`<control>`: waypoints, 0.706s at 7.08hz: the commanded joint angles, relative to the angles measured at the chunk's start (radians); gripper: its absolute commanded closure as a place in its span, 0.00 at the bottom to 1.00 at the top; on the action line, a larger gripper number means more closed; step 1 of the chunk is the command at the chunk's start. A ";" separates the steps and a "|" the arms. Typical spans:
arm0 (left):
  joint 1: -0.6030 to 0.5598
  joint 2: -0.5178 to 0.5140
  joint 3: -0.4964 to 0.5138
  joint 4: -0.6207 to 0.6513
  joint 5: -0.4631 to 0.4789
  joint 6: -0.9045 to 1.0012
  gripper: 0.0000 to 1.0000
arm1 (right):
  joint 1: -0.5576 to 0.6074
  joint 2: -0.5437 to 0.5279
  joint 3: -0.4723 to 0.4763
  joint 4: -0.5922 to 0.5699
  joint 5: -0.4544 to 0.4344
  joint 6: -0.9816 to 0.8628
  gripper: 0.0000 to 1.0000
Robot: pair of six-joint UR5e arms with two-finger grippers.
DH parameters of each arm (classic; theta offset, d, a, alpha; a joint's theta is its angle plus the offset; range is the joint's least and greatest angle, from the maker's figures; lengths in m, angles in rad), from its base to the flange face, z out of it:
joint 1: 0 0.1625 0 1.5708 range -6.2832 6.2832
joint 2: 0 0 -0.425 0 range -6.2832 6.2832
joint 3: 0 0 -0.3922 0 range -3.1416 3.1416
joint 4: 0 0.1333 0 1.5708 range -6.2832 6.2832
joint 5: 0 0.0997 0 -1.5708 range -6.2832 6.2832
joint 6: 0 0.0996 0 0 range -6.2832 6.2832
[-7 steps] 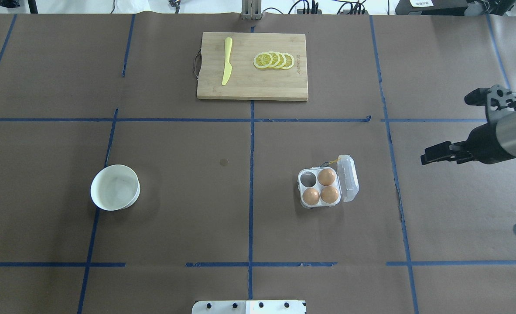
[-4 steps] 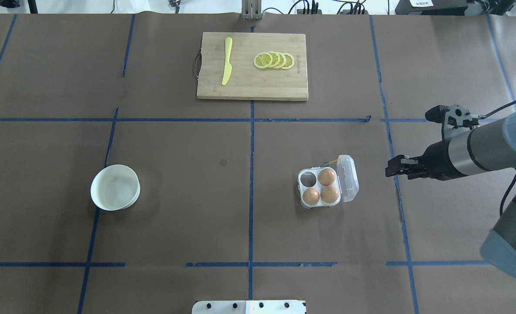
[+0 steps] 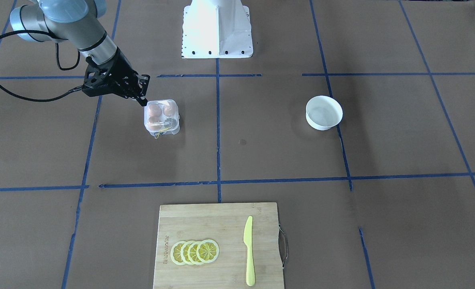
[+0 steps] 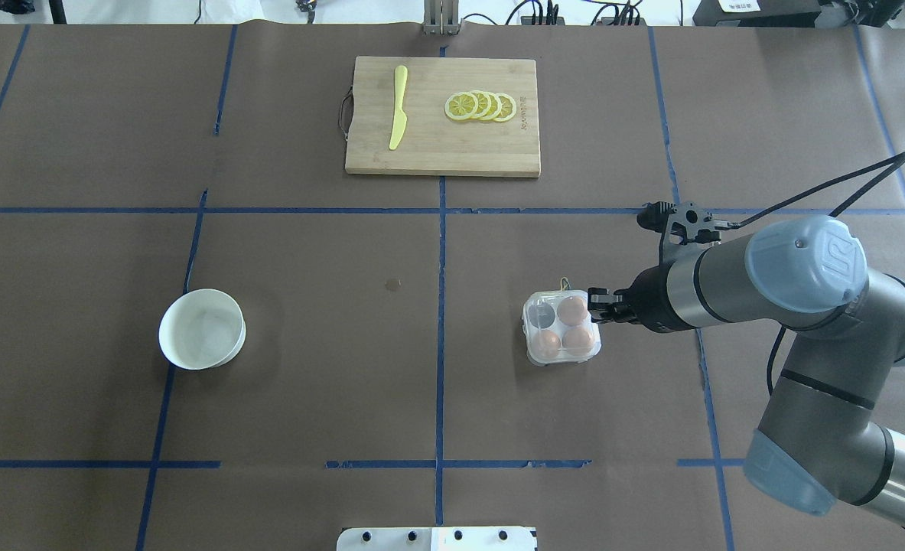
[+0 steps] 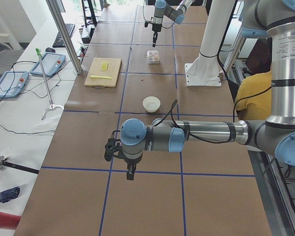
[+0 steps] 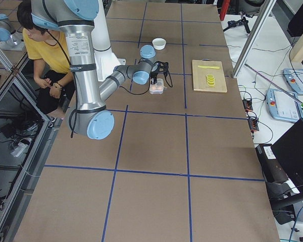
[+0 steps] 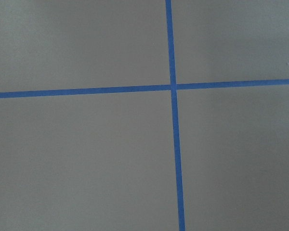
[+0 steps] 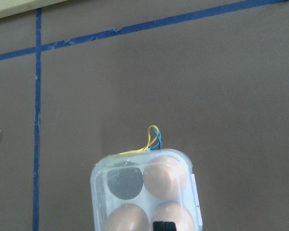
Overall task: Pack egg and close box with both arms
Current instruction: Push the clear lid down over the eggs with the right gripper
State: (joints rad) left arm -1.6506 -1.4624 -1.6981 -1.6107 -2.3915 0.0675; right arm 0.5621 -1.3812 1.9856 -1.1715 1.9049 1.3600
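The clear box [image 4: 529, 330] sits right of the table's middle with its lid folded down over it. Inside are three orange-brown eggs [image 4: 572, 310] and one bare cell [image 4: 542, 312]. Its yellow band [image 4: 564, 284] sticks out at the far side. My right gripper [image 4: 597, 306] is shut, its tips against the box's right edge on the lid. In the right wrist view the box [image 8: 98, 192] fills the bottom and one black fingertip [image 8: 164, 225] shows over it. My left gripper [image 5: 130, 172] shows only in the exterior left view, over bare table; I cannot tell its state.
A white bowl [image 4: 163, 333] stands at the left. A wooden cutting board [image 4: 437, 145] with a yellow knife [image 4: 398, 107] and lemon slices [image 4: 480, 105] lies at the far middle. The white pedestal [image 3: 217, 28] is at the robot's side.
My right arm has swept left from the table's right edge to the box. The lid, open on the box's right side before, now lies over the eggs.
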 commanded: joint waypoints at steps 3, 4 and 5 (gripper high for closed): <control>0.000 0.001 0.000 -0.002 0.000 0.000 0.00 | 0.099 -0.021 0.007 -0.247 -0.020 -0.166 0.40; 0.000 0.001 0.000 -0.002 0.000 0.000 0.00 | 0.128 -0.036 0.007 -0.249 -0.020 -0.202 0.00; 0.000 0.001 0.001 -0.002 0.000 0.002 0.00 | 0.168 -0.068 0.005 -0.252 -0.004 -0.291 0.00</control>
State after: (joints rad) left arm -1.6506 -1.4619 -1.6979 -1.6120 -2.3915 0.0678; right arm 0.6856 -1.4166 1.9924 -1.4175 1.8891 1.1553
